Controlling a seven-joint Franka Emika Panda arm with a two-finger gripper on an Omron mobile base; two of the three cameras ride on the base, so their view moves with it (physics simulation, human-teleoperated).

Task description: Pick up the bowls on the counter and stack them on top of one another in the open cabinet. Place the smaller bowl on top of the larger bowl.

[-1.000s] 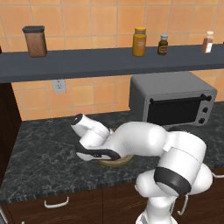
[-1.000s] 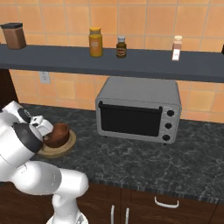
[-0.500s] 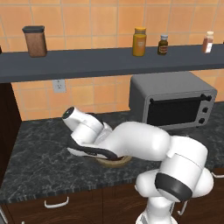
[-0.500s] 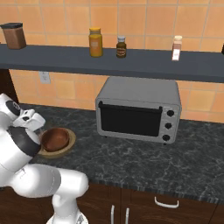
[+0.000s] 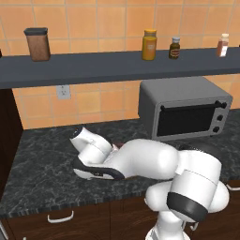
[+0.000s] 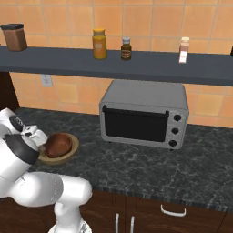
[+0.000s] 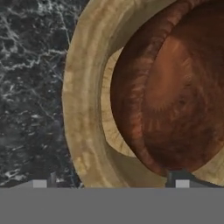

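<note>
the small bowl (image 6: 58,144) sits inside the tan bowl (image 6: 70,152), both on the counter (image 6: 150,164) to the left of the microwave (image 6: 145,113). in the hand view the small bowl (image 7: 175,87) lies off-centre in the tan bowl (image 7: 81,109), close against one side of the rim, with a crescent of the tan bowl's floor showing on the other. the gripper (image 7: 111,183) hangs close over the pair with its fingers spread wide: one tip (image 7: 40,183) is over the bare counter outside the tan bowl's rim, the other at the small bowl's edge; it holds nothing. above, the shelf (image 6: 136,63) along the orange tiles carries a brown canister (image 6: 13,37), a yellow jar (image 6: 99,44), a small dark bottle (image 6: 126,48) and a spice shaker (image 6: 184,50).
</note>
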